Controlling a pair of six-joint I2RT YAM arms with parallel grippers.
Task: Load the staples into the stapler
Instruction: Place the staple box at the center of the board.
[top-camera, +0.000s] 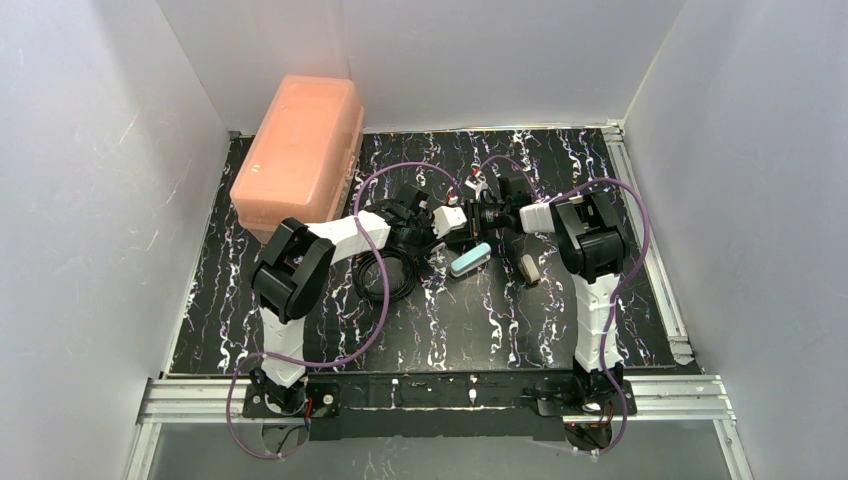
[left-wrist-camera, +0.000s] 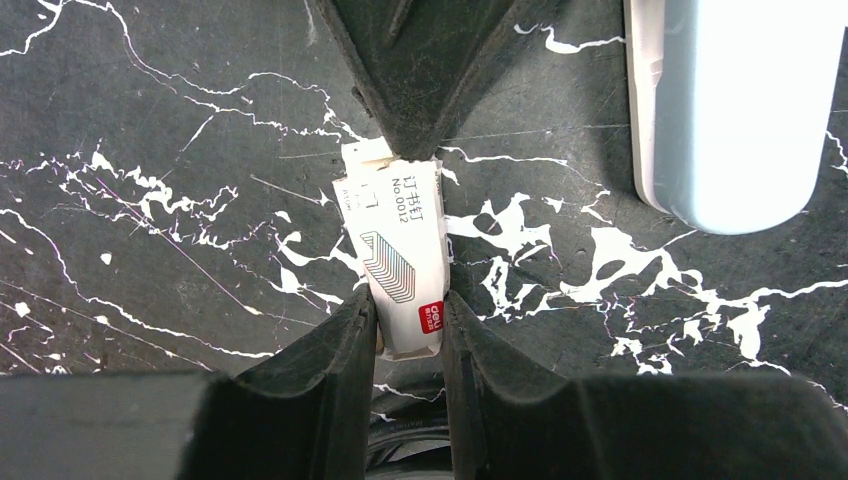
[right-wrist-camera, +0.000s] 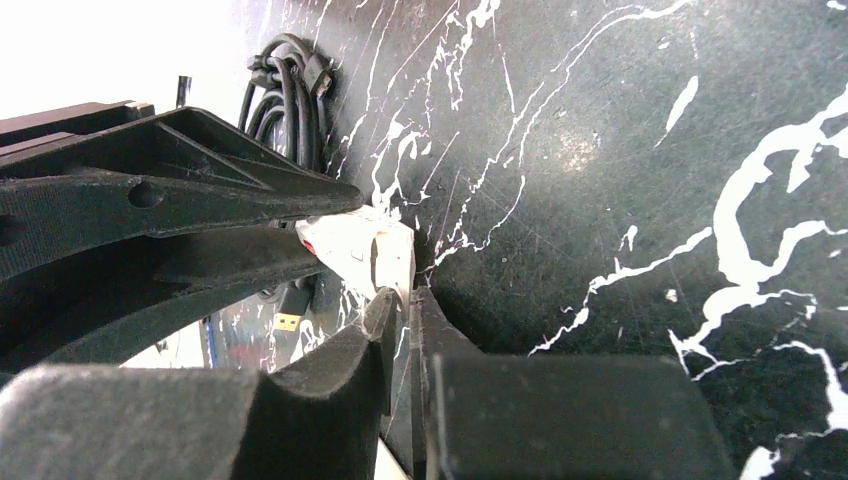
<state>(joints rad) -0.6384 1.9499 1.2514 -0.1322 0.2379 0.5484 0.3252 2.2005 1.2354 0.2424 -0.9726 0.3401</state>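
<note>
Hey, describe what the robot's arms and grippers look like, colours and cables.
Both the left arm and right arm have white links joined by bulky black joints, with a thin purple cable looping alongside each. The left gripper and right gripper have matte black, wedge-shaped fingers.

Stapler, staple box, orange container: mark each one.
stapler (left-wrist-camera: 740, 110), left wrist view, light-blue body.
staple box (left-wrist-camera: 400, 255), left wrist view, printed face.
orange container (top-camera: 300, 150), top external view, lid.

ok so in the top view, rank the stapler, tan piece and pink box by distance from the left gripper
From the left gripper, which holds the staple box:
1. stapler, just on its near side
2. tan piece, farther right
3. pink box, back left corner
</note>
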